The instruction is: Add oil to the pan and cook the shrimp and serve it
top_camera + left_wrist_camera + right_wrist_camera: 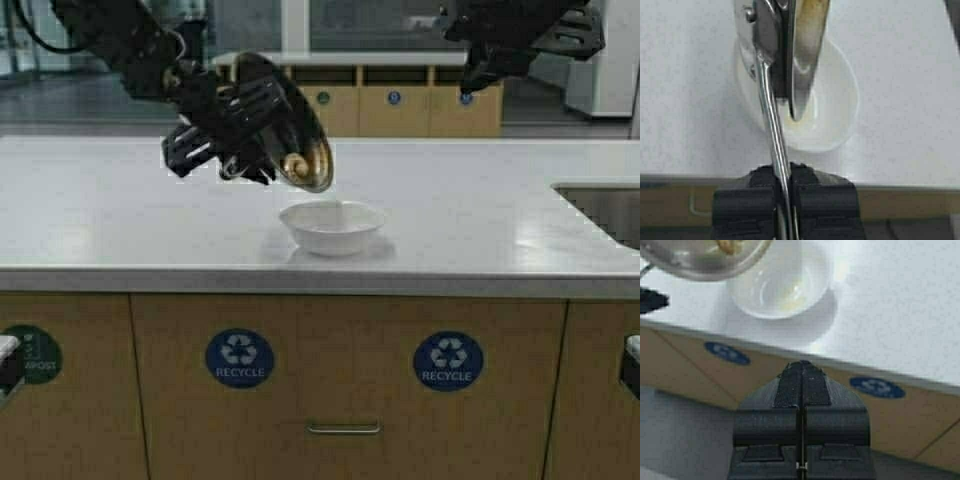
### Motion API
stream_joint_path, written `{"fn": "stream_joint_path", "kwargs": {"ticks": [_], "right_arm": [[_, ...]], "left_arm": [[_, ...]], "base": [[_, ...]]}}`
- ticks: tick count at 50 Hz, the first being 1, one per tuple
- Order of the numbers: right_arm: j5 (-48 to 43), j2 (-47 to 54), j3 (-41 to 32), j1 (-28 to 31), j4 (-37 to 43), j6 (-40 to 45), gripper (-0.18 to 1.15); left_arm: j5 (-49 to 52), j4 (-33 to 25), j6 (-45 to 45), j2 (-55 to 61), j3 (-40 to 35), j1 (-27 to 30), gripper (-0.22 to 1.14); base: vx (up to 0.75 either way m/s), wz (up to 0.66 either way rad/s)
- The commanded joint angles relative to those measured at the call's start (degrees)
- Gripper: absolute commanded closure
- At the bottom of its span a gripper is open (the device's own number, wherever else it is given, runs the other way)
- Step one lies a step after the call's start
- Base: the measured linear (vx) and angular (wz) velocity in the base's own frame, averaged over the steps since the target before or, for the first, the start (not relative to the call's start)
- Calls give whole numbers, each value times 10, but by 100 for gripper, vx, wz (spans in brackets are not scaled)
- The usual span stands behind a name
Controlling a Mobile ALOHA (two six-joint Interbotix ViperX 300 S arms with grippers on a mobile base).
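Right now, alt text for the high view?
The left gripper holds the pan tipped steeply over a white bowl on the counter, the shrimp sitting near its lower rim. The right gripper hangs raised at upper right.

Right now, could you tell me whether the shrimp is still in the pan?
Yes: the shrimp sits at the lower rim of the steeply tipped pan, above the white bowl.

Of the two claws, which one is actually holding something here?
The left claw: it is shut on the handle of the pan, tipped over the white bowl. The right claw is shut on nothing, raised off to the right.
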Motion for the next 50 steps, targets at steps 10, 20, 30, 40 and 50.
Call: {"fn": "stream_joint_path", "kwargs": {"ticks": [10, 20, 30, 40, 50], "right_arm": [[-6, -11, -6, 1, 2, 4, 92], [-6, -13, -6, 1, 2, 4, 92], [-8, -12, -5, 1, 2, 4, 92], [-9, -12, -5, 1, 2, 4, 92], [-10, -12, -5, 1, 2, 4, 92]], "left_arm": [[40, -1, 118, 11, -91, -3, 87], [64, -1, 183, 30, -122, -3, 87], [71, -3, 271, 34, -142, -3, 87], [83, -7, 303, 41, -151, -3, 87], [86, -7, 344, 49, -158, -3, 87]], "base": [[1, 3], [0, 0], [0, 0], [0, 0], [0, 0]]}}
